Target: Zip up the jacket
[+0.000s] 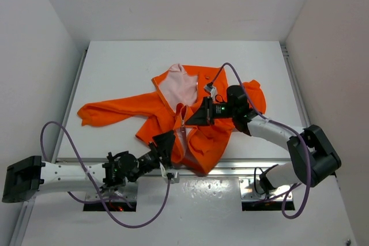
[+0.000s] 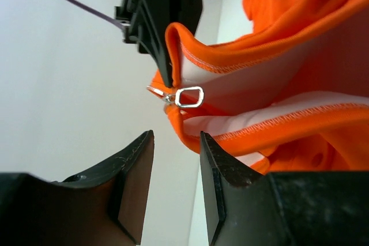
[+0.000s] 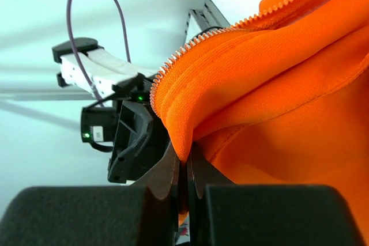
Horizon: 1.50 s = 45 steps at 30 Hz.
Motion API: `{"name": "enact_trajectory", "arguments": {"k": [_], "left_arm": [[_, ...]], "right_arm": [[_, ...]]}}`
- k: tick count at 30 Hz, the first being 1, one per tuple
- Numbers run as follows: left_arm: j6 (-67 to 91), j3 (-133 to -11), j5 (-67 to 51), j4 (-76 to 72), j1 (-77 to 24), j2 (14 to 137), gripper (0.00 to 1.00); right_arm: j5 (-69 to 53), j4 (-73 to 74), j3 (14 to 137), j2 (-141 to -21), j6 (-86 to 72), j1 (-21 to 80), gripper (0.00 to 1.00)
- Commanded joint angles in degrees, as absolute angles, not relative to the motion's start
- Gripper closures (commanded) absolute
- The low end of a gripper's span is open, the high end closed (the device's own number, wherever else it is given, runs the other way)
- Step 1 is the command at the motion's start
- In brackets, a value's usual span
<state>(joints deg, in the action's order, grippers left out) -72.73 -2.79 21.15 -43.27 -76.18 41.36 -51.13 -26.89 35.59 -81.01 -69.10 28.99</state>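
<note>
The jacket [image 1: 150, 110] lies mostly flat on the white tabletop [image 1: 115, 67], near its middle and toward the front edge. One sleeve [image 1: 106, 113] stretches out to the left, and pink lining [image 1: 176, 87] shows at the open collar. The right claw [image 1: 193, 118] sits over the front opening, about midway up. In its wrist view it [image 3: 184, 162] is pressed together on a fold of the jacket's orange edge, with the zipper teeth [image 3: 230, 27] running up and away along that edge. The left claw [image 1: 167, 142] is at the jacket's lower hem, close to the tabletop's near edge. Its wrist view shows it [image 2: 176, 140] spread, with nothing between the fingers. The silver zipper pull [image 2: 189, 97] hangs just ahead of the fingertips, apart from them, at the bottom of the raised front edge.
</note>
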Motion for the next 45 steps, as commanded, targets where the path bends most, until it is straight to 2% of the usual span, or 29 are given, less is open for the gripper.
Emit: {"name": "enact_trajectory", "arguments": {"k": [1,19,45], "left_arm": [[-75.6,-0.4,22.9,-53.2,-77.0,42.2,0.57],[-76.7,-1.0,21.9,-61.0,-77.0,50.4,0.57],[-79.5,-3.7,22.9,-71.5,-73.7,61.1,0.57]], "right_arm": [[-50.8,-29.1,39.0,-81.6,-74.7,28.7,1.00],[-49.2,-26.5,44.0,-83.1,-80.6,30.0,1.00],[-49.2,-26.6,41.7,-82.9,-81.8,33.0,1.00]]}}
